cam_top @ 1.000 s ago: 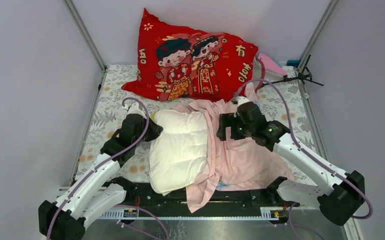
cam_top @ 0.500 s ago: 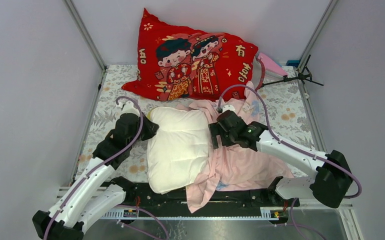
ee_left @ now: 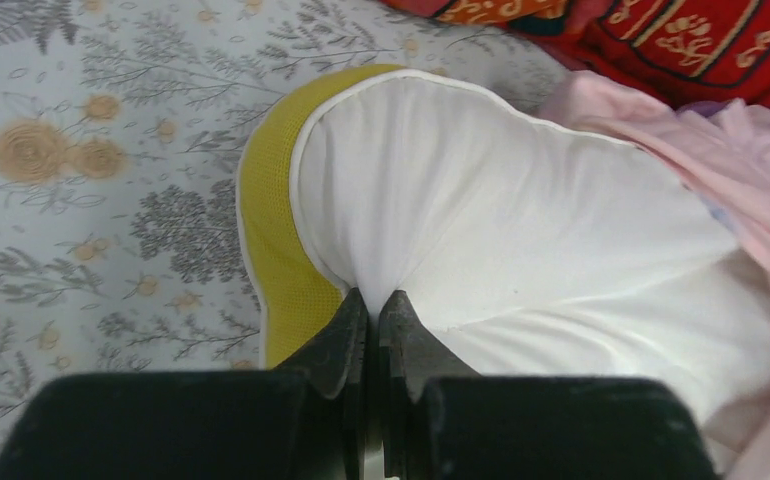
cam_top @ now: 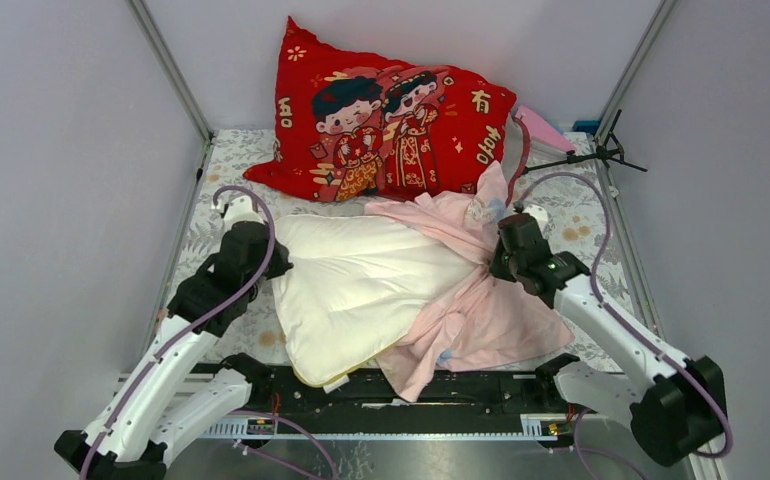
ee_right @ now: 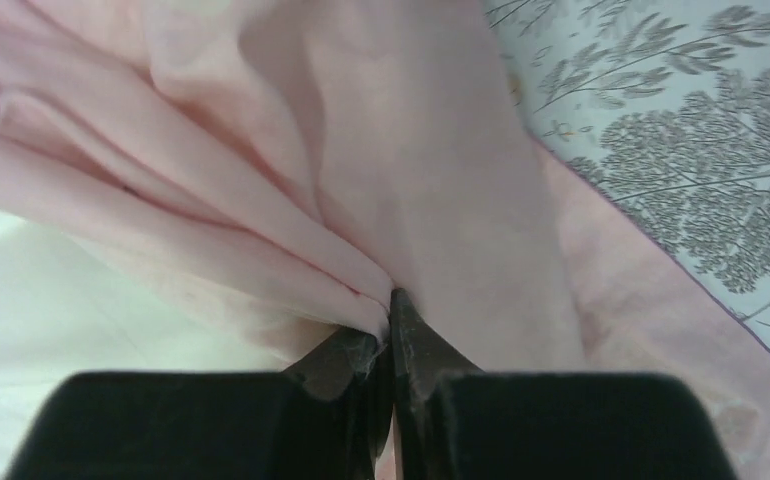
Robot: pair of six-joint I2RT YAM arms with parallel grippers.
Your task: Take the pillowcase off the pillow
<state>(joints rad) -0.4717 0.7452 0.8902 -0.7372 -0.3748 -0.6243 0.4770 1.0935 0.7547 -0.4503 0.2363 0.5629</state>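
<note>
Pink fabric is sliding off! In the last second the two arms have pulled apart. The left pincer [cam_top: 277,263] has drawn back toward the left edge of the tabletop [cam_top: 199,262], and the right pincer [cam_top: 489,266] has swung out to the right. Far more of the cream pillow [cam_top: 361,285] lies bare than a second ago, stretched wide between them. That looks like real progress, though the job isn't finished: the pillow's right end is still tucked under the pillowcase [cam_top: 491,315].

The left pincer is clenched on the pillow's left edge, right beside the yellow piping, and the wrist view shows the white cloth puckering into its tips. The right pincer is clamped on a gathered fold of the pillowcase, with creases fanning out from the bite. The pillowcase is bunched on the right half of the tabletop, draped over the pillow's right side and trailing to the near edge. The red cushion [cam_top: 391,125] sits behind, out of the action.
</note>
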